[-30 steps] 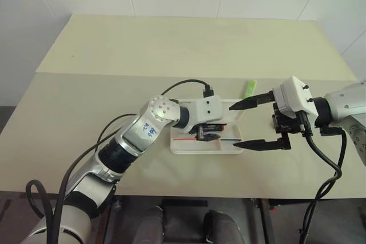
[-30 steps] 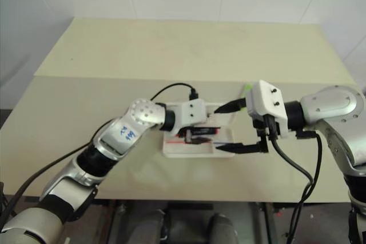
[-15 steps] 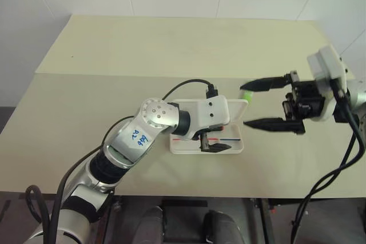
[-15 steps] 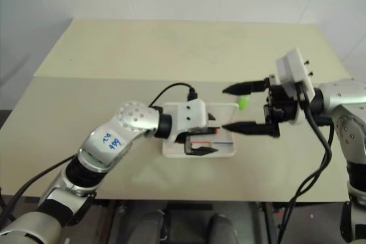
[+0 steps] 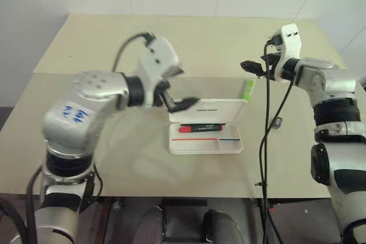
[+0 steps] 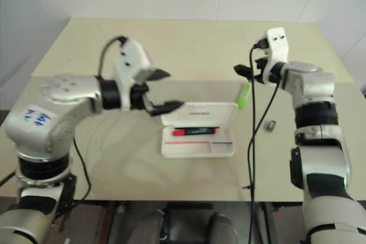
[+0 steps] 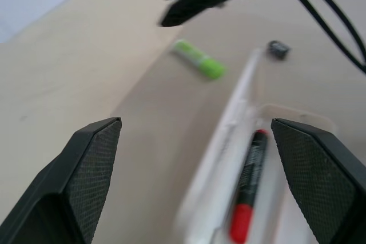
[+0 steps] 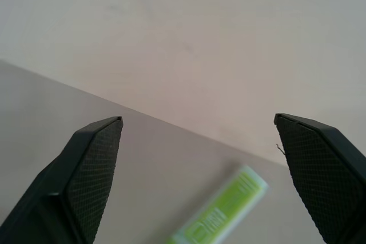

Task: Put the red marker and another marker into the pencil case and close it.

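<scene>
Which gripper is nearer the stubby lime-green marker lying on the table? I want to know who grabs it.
Right. The open right gripper hovers just above the stubby lime-green marker; the open left gripper hangs across the white pencil case from it.

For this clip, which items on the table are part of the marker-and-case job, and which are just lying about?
Part of the job:
- white hinged plastic pencil case, lid open
- slim black marker with red cap, lying inside the case
- stubby lime-green marker, on the table beyond the case

Lying about:
- small dark object on the beige table, right of the case
</scene>
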Controlling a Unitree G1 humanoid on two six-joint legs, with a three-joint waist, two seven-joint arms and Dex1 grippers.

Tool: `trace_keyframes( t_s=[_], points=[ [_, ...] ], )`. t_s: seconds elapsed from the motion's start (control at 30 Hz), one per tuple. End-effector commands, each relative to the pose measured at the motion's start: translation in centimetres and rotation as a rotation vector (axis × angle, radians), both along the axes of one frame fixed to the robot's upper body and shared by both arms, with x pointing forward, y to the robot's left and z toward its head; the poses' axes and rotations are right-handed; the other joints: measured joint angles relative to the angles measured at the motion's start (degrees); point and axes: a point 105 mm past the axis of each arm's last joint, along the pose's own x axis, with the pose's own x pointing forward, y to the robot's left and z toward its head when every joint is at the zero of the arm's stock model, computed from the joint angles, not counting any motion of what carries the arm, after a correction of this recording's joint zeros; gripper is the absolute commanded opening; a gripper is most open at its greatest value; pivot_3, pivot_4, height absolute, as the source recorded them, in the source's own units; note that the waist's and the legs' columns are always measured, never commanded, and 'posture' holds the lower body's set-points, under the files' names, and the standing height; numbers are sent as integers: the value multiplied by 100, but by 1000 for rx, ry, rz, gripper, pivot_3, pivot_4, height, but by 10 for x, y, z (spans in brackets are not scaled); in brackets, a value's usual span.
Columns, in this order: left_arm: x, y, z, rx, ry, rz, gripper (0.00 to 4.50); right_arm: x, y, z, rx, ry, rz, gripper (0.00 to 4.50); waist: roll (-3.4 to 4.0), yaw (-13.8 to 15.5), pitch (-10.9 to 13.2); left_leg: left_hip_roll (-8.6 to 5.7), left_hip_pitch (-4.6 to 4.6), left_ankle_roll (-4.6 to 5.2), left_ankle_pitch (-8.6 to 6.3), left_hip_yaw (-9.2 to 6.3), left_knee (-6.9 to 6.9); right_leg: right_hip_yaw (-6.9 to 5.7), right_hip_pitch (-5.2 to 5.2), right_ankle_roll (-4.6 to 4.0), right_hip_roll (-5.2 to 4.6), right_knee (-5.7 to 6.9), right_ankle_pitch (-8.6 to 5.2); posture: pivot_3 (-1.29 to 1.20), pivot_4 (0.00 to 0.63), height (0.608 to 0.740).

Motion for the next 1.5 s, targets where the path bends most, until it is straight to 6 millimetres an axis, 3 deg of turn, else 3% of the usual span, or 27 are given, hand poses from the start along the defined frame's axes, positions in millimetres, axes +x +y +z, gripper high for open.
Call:
trace_keyframes(
  t_s=[0.03,0.2,0.47,0.7,0.87,1.03,1.2,1.27,1.33,1.4,1.5],
  points=[
    [2,18,13,-26,-38,51,4484,5,-12,3,-17,34,-105,4500,0,-20,0,-1,-1,-1,1,-1,-3,-1,0,0,0,-2,0,0,150,740],
    [-2,16,8,14,-32,27,4484,4,-1,-26,17,194,-111,4500,0,-55,0,1,0,-1,0,4,-5,5,-3,0,2,0,0,0,150,740],
    [7,21,15,-28,-59,102,4484,5,18,-47,47,252,-89,4500,2,-65,1,2,0,-2,1,13,-6,17,-13,0,4,6,0,0,150,740],
    [7,14,19,-47,-69,93,4484,5,20,-64,-26,289,-124,4500,2,-52,1,2,1,-2,1,12,-2,17,-12,0,4,9,0,0,150,740],
    [5,14,18,-44,-63,88,4500,4,23,-70,-21,306,-127,2885,2,-61,1,3,3,-2,1,13,-4,20,-12,0,5,10,0,0,150,740],
    [3,15,17,-31,-53,78,4500,5,20,-64,-27,287,-129,1088,2,-111,1,4,5,-2,1,16,-5,23,-12,0,6,11,0,0,150,740],
    [3,16,16,-15,-50,65,4500,9,22,-22,-4,161,-60,1069,2,-149,1,3,4,-2,1,18,-7,25,-13,0,6,10,0,0,150,740],
    [0,20,18,-8,-65,46,4500,9,30,26,8,-17,44,1069,5,-155,4,3,3,-2,1,20,-8,28,-17,0,6,9,0,0,150,740],
    [-6,24,19,0,-84,11,4500,-3,44,71,67,-161,186,1069,18,-169,12,3,-3,-2,1,28,-10,38,-31,0,5,12,0,0,150,740],
    [-10,31,20,13,-92,3,4500,-28,64,111,94,-349,394,1069,19,-180,13,4,-3,-2,1,38,-20,46,-42,0,6,12,0,0,150,740],
    [-12,40,21,27,-111,-4,4500,-64,84,130,101,-455,615,1069,17,-182,11,33,-2,-13,-6,62,-24,68,-56,0,37,9,0,0,150,740]
  ],
)
